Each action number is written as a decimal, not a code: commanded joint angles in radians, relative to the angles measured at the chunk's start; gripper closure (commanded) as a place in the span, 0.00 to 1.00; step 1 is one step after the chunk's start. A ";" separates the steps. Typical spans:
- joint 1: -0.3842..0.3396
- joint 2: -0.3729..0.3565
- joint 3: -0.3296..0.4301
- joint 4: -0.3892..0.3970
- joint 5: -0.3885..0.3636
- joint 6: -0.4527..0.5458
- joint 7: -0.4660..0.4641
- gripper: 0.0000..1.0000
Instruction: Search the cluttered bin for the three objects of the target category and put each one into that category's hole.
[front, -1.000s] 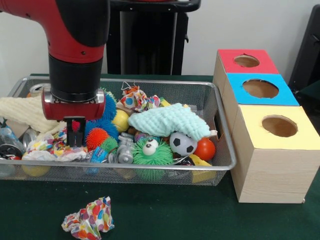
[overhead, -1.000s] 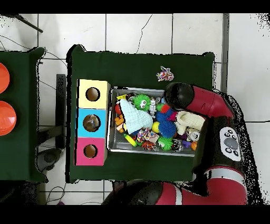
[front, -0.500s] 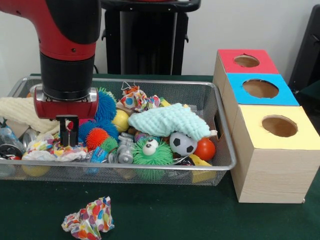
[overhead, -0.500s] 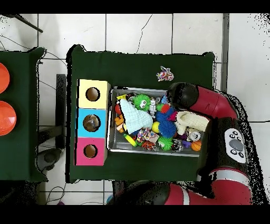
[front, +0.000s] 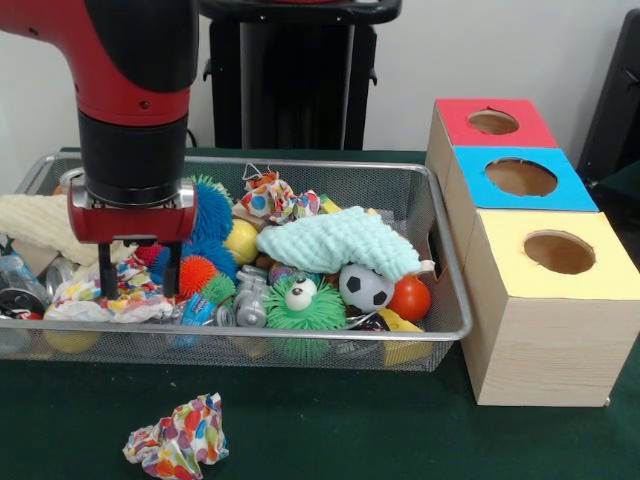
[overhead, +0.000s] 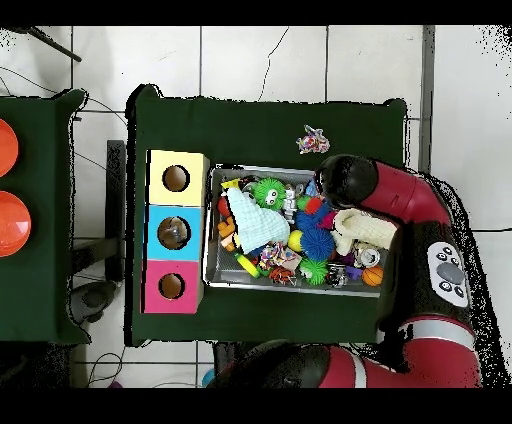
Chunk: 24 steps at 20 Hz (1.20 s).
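Crinkled colourful paper wad (front: 112, 290) | fingers (front: 104, 270) spread wide around it | wire-mesh bin (front: 400, 190)

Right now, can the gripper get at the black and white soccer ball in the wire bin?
Probably yes: the soccer ball lies only partly under the mint cloth, but the open gripper hangs at the bin's other end.
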<state>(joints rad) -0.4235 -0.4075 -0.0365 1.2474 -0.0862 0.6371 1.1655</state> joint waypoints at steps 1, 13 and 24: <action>-0.013 0.035 0.098 -0.025 -0.061 0.110 -0.059 0.00; -0.021 0.034 0.153 -0.062 -0.158 0.090 -0.200 0.00; -0.063 0.028 0.254 -0.064 -0.237 0.115 -0.271 0.00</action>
<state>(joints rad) -0.4572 -0.4065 0.0873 1.1868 -0.2510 0.6373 1.1653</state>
